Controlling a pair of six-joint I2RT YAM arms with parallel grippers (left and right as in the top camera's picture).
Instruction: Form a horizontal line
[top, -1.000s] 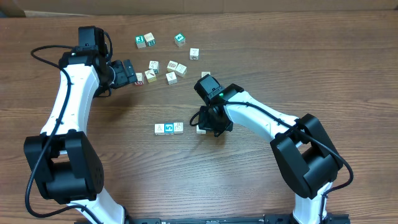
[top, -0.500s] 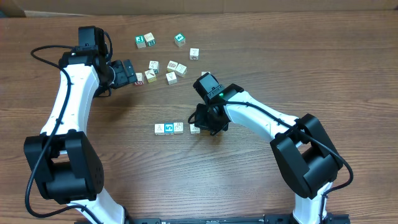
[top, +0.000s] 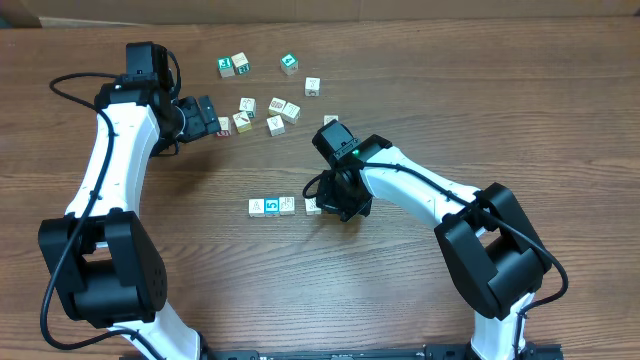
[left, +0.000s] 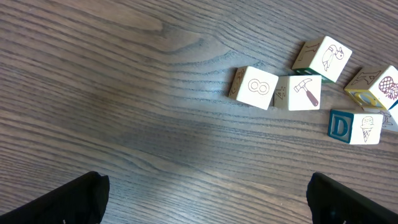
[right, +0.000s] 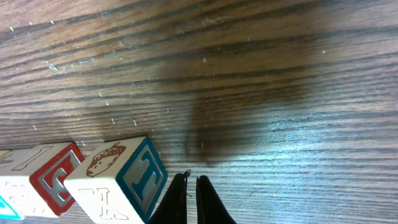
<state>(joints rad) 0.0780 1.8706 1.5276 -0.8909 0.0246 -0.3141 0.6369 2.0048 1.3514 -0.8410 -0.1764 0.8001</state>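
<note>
The right gripper (right: 191, 190) reaches down at the right end of the row of cubes (top: 272, 206), fingers pinched narrow. The left gripper (top: 212, 118) hovers far-left, fingers wide.

Blue cube (top: 272, 206) reads "5"; a loose cube (left: 339, 126) "D".

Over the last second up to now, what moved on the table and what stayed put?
The right gripper, fingers together, shifted left, and the fourth cube moved left with it, up close to the right end of the three-cube row. No grasp or release shows. The left gripper, the row and the scattered cubes stayed as they were.
</note>
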